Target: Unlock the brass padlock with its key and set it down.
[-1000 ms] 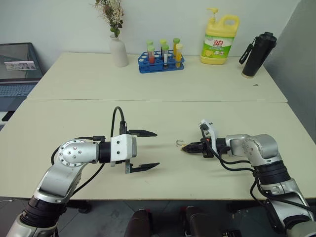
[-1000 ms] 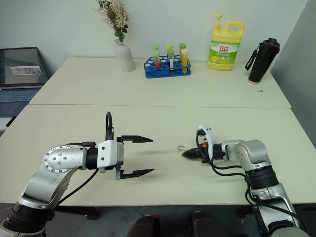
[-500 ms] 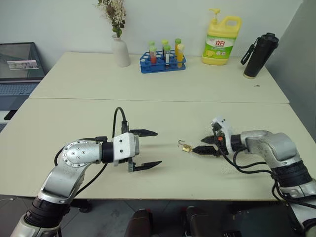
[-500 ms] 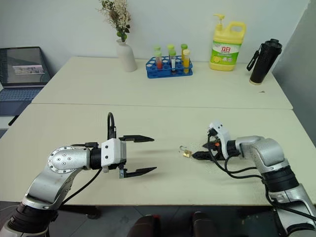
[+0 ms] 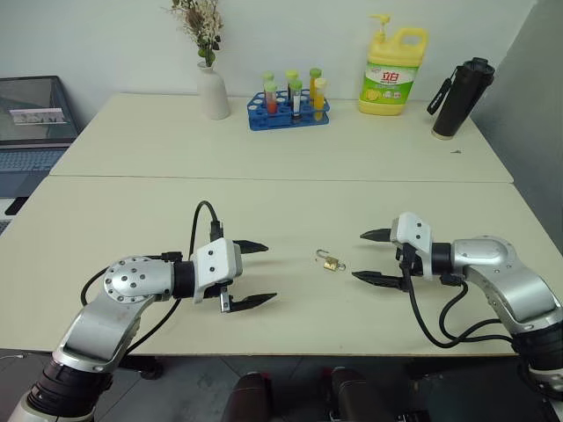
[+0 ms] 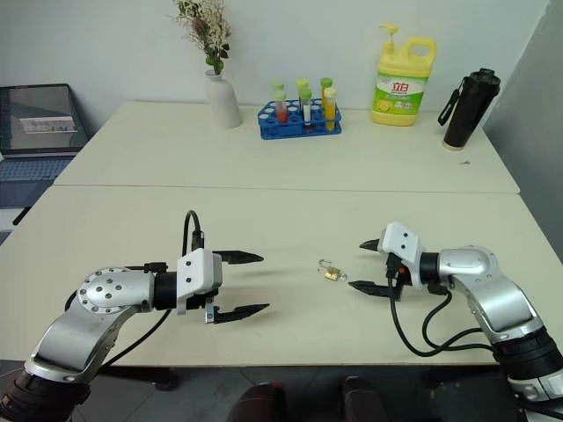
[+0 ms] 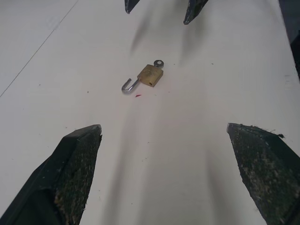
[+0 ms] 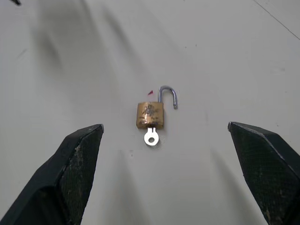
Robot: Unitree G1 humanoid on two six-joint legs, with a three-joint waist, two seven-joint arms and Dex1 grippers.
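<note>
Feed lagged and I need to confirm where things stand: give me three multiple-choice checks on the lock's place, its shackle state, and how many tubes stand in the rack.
1. The small brass padlock lies:
A. on the cream table between both grippers
B. in the right gripper
C. beside the white vase

2. Its silver shackle is:
A. closed
B. swung open, with the silvery key in the body
C. missing

3. Tubes in the blue rack:
A. one
B. six
C. twelve

Answers: A, it rests free between the open left gripper and right gripper; B, one leg hangs free; B, six caps show.
</note>
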